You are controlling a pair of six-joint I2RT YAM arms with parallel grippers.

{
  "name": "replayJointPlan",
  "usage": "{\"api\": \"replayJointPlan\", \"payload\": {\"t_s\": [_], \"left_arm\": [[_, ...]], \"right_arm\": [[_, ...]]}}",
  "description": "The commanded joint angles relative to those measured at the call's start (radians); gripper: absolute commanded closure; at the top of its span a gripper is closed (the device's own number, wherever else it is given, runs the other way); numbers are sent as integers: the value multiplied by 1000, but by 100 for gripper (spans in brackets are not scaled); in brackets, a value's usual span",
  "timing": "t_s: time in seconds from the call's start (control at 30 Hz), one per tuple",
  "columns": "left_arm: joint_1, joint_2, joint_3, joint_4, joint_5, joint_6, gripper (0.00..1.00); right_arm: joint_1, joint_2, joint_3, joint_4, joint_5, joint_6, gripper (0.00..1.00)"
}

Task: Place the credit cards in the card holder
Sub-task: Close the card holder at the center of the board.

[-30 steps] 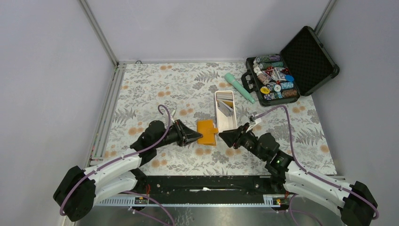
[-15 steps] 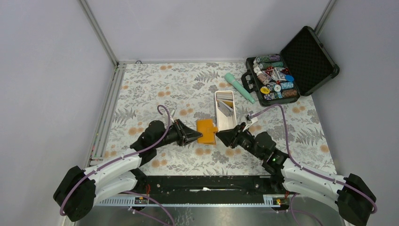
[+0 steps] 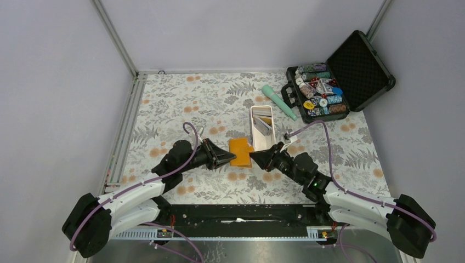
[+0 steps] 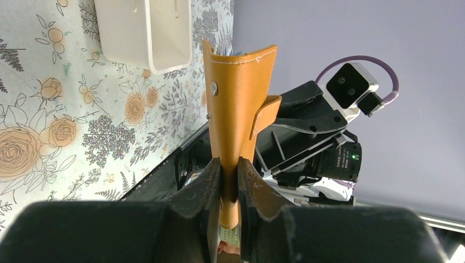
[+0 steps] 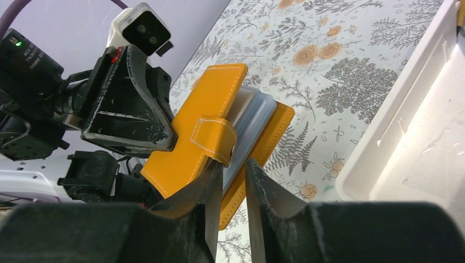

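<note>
The orange card holder (image 3: 241,153) hangs half-open between my two grippers at mid-table. My left gripper (image 4: 229,170) is shut on the edge of its upper cover (image 4: 238,104), holding it on edge with the snap tab hanging to the right. My right gripper (image 5: 234,170) comes in from the opposite side, jaws a narrow gap apart around the light blue pockets (image 5: 255,118) and lower cover (image 5: 274,131). I cannot tell whether they press. The credit cards (image 3: 263,124) lie in the white tray, grey and white with a tan one at the far end.
The long white tray (image 3: 253,131) lies just behind the holder, close to my right gripper (image 3: 254,159). A teal tube (image 3: 278,101) and an open black case of poker chips (image 3: 329,87) sit at the back right. Flowered cloth covers the table.
My right gripper has slid left up to the card holder and its jaws have narrowed around the lower edge. The left gripper and the holder have stayed put.
</note>
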Motion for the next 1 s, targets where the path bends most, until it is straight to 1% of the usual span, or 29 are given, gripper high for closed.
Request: {"api": "replayJointPlan", "payload": {"t_s": [0.0,0.1,0.17,0.4,0.5,0.63,0.67,0.8,0.9,0.97], "left_arm": [[4,-18,39,99,16,-10,100],[4,-25,35,98,10,-11,100],[4,-31,32,98,3,-11,100],[5,-29,27,103,-3,-1,100],[7,-23,25,117,-6,9,100],[11,-17,22,97,-19,68,100],[12,-11,23,95,-21,90,100],[12,22,48,82,-3,198,100],[12,39,71,77,32,280,100],[12,35,67,113,63,300,100]], "right_arm": [[13,10,60,41,98,-33,74],[14,11,77,-28,160,-53,80],[16,10,79,-66,194,-71,81],[17,-20,62,-161,229,-85,81],[16,-61,58,-260,285,-57,79],[16,-163,59,-359,292,-15,66],[16,-183,77,-407,281,-10,63],[16,-210,143,-527,254,30,50],[15,-191,161,-507,160,73,36],[6,-174,162,-458,70,91,28]]}}
